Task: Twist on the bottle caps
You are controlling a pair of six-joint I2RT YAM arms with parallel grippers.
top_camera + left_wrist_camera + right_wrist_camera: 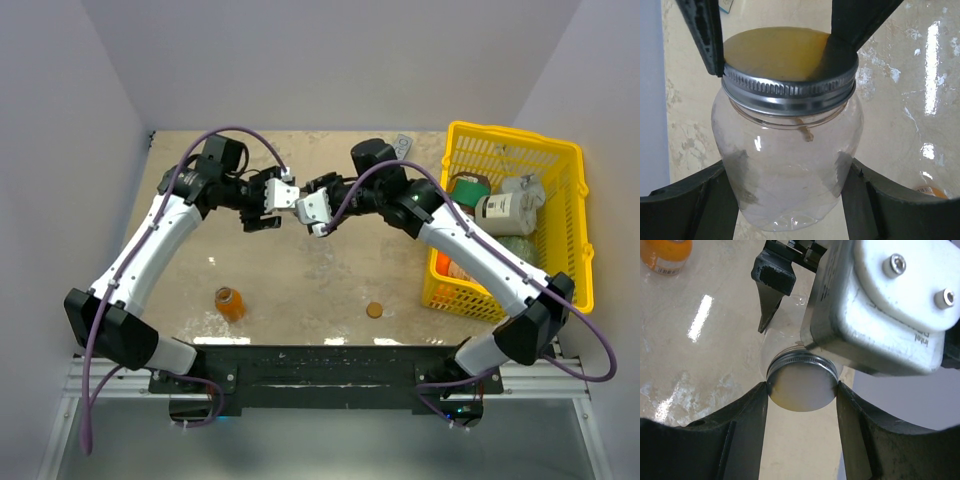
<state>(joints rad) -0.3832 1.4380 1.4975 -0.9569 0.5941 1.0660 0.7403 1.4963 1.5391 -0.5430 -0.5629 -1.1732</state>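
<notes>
**When You Check Grip Status**

As you read the wrist views, note that the left end effector [787, 172] is closed partway around the clear bottle [790, 200], a rounded transparent plastic body. The right end effector [801, 390] pinches the silver cap [800, 396], a ridged metal disc seated on the bottle's neck. The orange bottle [230, 302] and brown cap [374, 310] rest well apart on the glossy, marbled desk [300, 290].

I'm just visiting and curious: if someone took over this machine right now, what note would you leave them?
Left gripper: shut on the clear bottle.
Right gripper: shut on the silver cap, which sits on that bottle's neck; how tight, cannot tell.
Orange bottle: uncapped on the table, its brown cap lying apart, nearer the right arm.
Done: nothing surely finished. Left: tighten the silver cap, then cap the orange bottle.
</notes>
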